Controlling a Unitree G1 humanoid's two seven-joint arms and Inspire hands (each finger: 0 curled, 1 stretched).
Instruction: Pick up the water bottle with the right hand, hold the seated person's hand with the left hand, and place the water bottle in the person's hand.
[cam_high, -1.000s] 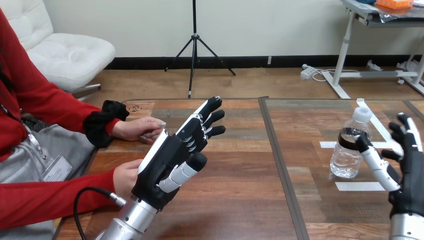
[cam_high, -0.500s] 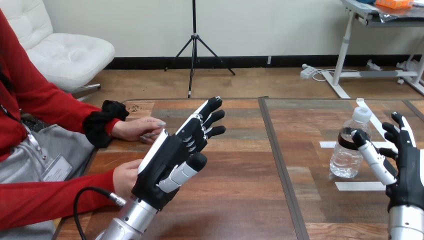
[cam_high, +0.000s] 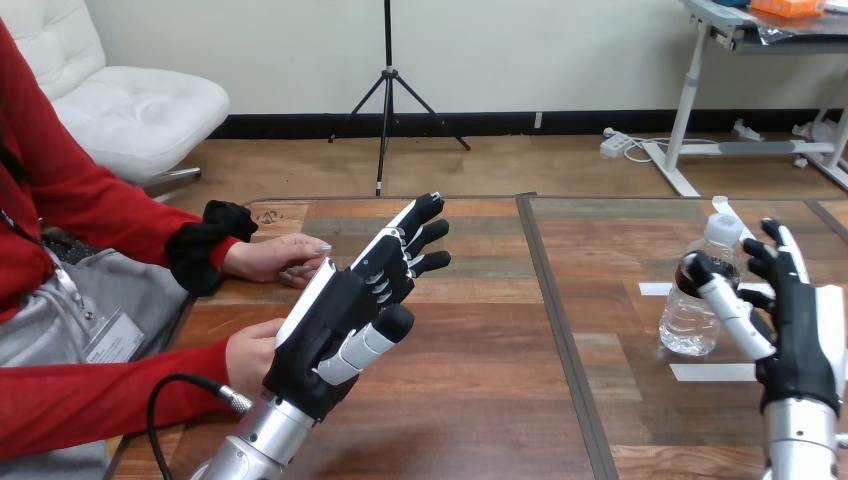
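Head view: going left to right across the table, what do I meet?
The person's far hand, resting on the table → left hand, open → water bottle, upright → right hand, open, its thumb by the bottle.

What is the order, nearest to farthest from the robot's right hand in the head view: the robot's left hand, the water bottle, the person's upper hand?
Measured from the right hand:
1. water bottle: just beside the hand, at the table's right.
2. left hand: raised, left of the table's middle.
3. person's upper hand: resting on the table at the far left.
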